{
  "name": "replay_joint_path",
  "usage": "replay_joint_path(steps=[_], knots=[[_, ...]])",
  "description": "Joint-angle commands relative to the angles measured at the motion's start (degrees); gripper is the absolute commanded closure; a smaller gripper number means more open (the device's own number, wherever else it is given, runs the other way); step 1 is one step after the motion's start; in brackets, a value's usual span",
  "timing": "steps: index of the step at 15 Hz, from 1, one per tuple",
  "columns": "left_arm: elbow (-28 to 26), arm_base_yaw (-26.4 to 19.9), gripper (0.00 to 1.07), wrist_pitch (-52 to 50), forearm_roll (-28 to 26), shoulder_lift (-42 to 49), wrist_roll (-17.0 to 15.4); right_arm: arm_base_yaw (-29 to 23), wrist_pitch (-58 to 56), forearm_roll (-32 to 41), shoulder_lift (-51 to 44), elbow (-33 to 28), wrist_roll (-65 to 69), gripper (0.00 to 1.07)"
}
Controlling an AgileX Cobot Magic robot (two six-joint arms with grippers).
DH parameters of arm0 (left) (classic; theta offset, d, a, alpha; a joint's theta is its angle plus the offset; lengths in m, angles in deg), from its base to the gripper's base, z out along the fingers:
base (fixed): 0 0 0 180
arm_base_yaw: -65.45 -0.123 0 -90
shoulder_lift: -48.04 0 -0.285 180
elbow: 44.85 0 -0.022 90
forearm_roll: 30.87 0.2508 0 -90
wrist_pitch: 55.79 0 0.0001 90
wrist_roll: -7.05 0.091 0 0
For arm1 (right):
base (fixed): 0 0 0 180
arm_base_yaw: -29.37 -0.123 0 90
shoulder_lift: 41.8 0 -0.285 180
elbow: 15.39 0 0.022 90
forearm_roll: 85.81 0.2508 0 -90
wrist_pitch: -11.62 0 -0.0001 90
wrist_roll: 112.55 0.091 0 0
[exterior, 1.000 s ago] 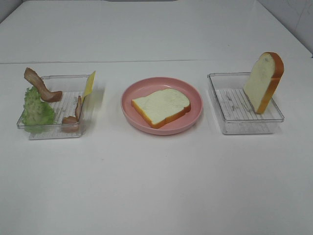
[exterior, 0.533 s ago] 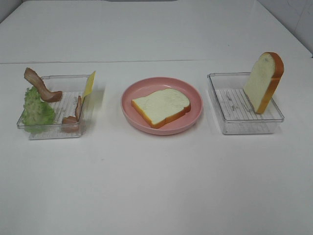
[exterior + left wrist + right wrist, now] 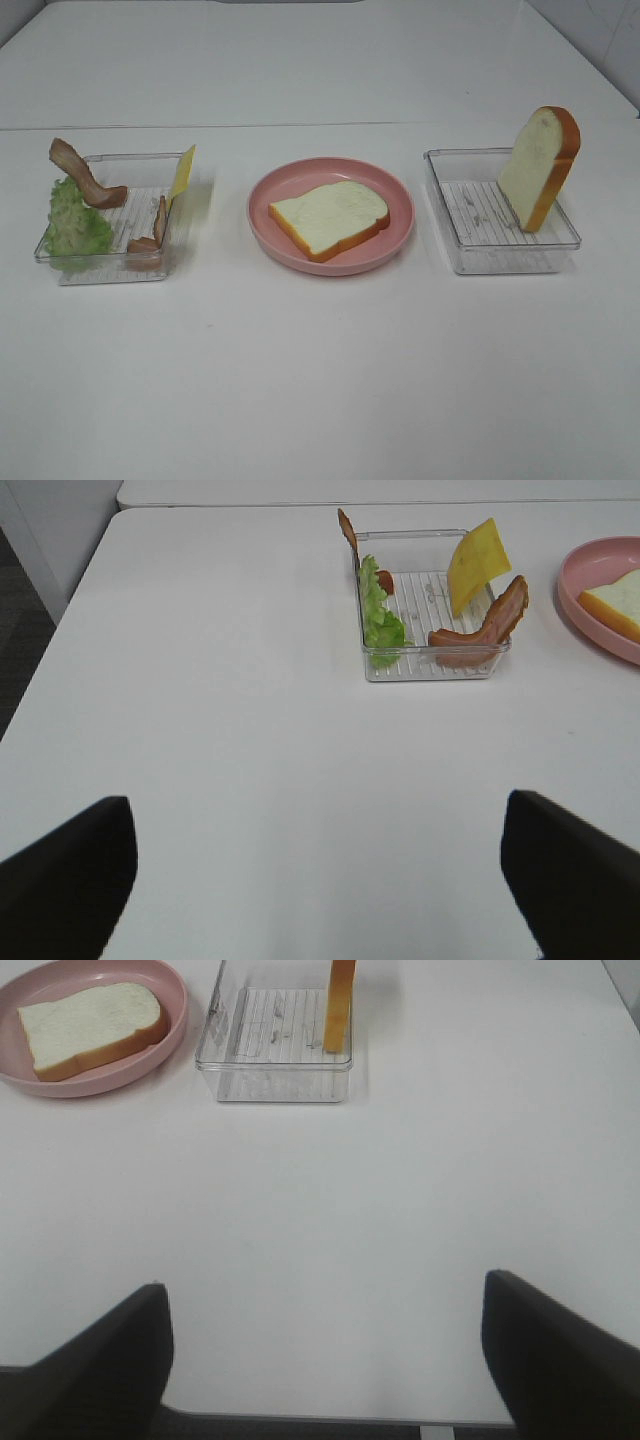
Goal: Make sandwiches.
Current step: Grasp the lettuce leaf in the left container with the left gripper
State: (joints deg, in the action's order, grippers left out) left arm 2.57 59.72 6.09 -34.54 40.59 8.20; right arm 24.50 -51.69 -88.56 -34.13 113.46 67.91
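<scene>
Both the left gripper (image 3: 315,815) and the right gripper (image 3: 322,1295) are wide open and hold nothing. In the middle of the high picture a flat bread slice (image 3: 329,217) lies on the pink plate (image 3: 300,180). The left tray (image 3: 105,268) holds lettuce (image 3: 75,225), bacon (image 3: 85,178) and cheese (image 3: 183,172). In the right tray (image 3: 500,255) a standing bread slice (image 3: 540,168) leans up.

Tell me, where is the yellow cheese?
In the exterior high view, the yellow cheese is on the left side, leaning against the right wall of the clear tray, next to a bacon strip.
</scene>
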Motion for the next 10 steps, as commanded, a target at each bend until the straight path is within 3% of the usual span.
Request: replay_joint_path(steps=[1,7,10], knots=[[0.11,-0.29,0.16,-0.23,-0.34,0.74,0.06,0.40,0.52,0.00,-1.95,-0.29,-0.46,0.26],[0.11,-0.29,0.16,-0.29,-0.11,0.34,-0.06,0.40,0.52,0.00,-1.95,-0.29,-0.46,0.26],[-2.98,-0.29,0.16,-3.09,-0.17,-9.05,-0.86,0.40,0.52,0.00,-1.95,-0.29,-0.46,0.26]])
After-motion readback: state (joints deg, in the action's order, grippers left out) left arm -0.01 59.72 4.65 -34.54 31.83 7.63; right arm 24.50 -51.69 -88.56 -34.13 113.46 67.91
